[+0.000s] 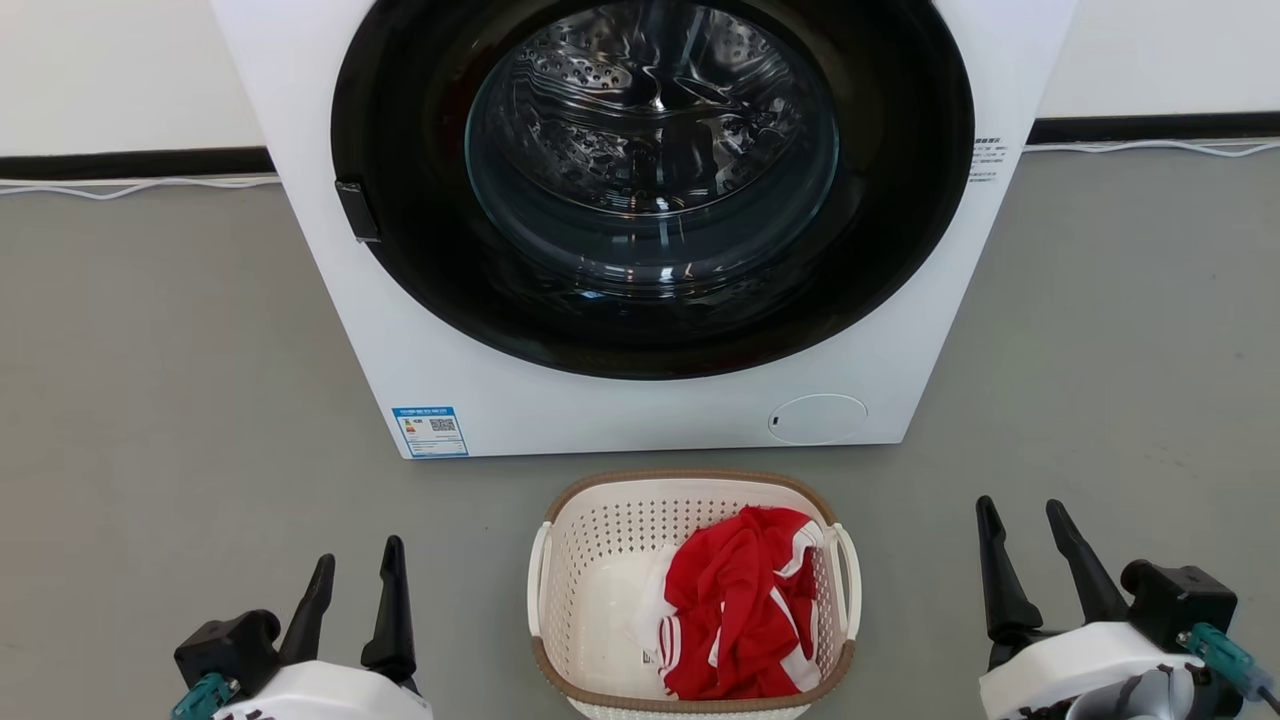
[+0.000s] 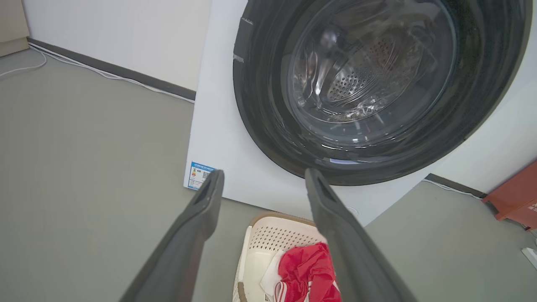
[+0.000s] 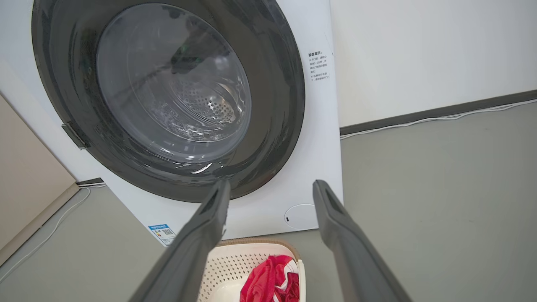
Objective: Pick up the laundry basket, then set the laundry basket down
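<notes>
Two side handles [image 1: 540,580], three and nine o'clock, suit this light (probably slick) laundry basket [image 1: 610,545]; left hand [image 1: 359,552], right hand [image 1: 1020,503] wide, empty.

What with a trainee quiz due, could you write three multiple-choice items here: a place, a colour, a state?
1. The cream-white perforated plastic laundry basket stands: A. on the grey floor before the white front-loading washing machine; B. in the drum; C. atop the machine.
2. The crumpled cloth garment inside is: A. blue; B. red and white; C. green.
3. The left claw and right claw are: A. gripping handles; B. both open, holding nothing; C. both shut.
Answers: A, floor shows around it; B, red with white stripes; B, both spread wide, clear of the basket.
</notes>
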### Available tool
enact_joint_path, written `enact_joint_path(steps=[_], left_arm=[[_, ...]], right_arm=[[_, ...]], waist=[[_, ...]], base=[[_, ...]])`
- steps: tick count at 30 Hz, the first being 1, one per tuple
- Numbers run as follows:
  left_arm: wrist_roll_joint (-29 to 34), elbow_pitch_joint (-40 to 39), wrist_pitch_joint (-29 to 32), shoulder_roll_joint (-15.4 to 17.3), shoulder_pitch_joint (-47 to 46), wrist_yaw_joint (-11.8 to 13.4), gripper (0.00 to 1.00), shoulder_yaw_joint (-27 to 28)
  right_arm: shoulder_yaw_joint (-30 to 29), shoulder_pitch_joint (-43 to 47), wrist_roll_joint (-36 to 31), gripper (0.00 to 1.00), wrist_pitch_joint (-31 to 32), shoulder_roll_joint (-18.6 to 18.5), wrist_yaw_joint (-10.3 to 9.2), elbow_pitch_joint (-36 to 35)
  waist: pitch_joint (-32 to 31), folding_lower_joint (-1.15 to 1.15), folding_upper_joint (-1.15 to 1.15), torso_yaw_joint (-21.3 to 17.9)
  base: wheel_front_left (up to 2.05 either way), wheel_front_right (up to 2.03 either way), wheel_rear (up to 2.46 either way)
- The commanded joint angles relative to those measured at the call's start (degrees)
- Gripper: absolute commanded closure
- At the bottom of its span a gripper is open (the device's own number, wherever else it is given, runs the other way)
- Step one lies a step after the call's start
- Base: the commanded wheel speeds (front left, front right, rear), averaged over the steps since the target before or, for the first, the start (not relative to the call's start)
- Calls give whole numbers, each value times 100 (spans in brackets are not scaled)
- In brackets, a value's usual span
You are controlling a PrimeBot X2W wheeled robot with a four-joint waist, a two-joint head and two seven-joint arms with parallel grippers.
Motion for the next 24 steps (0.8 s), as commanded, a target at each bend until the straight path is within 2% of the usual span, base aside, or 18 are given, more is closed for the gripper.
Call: enact_joint_path(steps=[1,24], left_arm=[[215,-192,-92,65,-80,48,0,124],[1756,-268,-479,86,-47,161,0,71]], right_arm=[[113,-291,-246,0,-135,-74,34,-117],[168,-341,-1989,0,-522,-83,42,-107]], waist=[[9,0,0,-3],[69,0,0,-25]], base=[[0,0,0],[0,0,0]])
